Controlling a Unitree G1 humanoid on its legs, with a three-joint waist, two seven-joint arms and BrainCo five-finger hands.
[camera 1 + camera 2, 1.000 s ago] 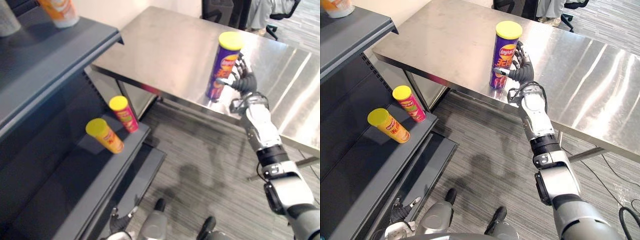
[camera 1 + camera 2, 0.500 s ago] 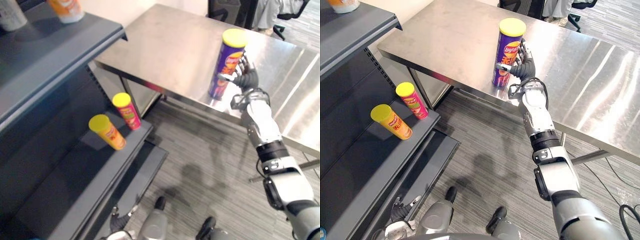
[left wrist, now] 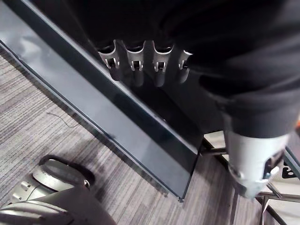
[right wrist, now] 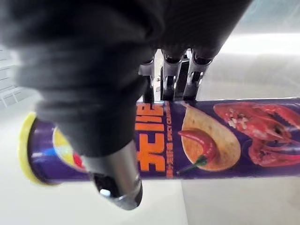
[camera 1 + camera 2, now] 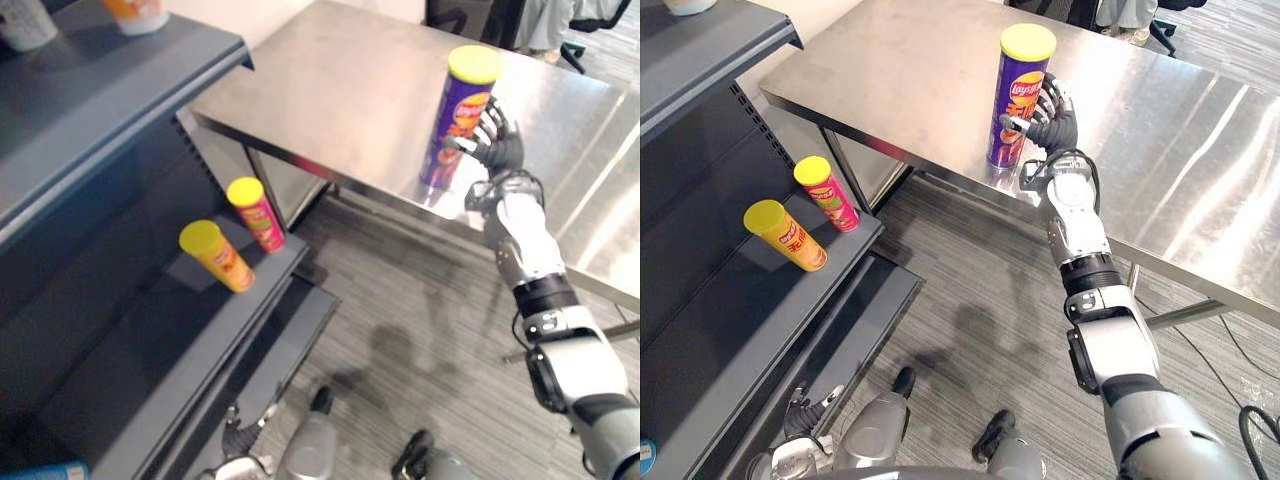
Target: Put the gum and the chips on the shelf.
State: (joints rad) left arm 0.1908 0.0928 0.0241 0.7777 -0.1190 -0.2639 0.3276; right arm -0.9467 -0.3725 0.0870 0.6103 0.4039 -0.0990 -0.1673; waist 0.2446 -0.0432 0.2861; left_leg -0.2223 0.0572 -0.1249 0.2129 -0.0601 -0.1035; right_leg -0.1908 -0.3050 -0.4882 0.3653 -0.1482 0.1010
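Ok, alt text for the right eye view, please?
The right hand is closing around an upright purple chips can near the steel table's front edge. To the left, an orange can and a red can stand on a dark shelf.

A steel bench runs from the middle to the far right, and a purple chips can with a yellow lid stands upright close to its near edge. On the left is a dark grey shelf. Its middle board carries two yellow-lidded cans just beside each other near the front edge, an orange can nearer and a red can farther. The top board holds an orange-and-white tub and, left of it, a white container, both cut off by the frame. A low bottom board juts out over the grey striped carpet floor.
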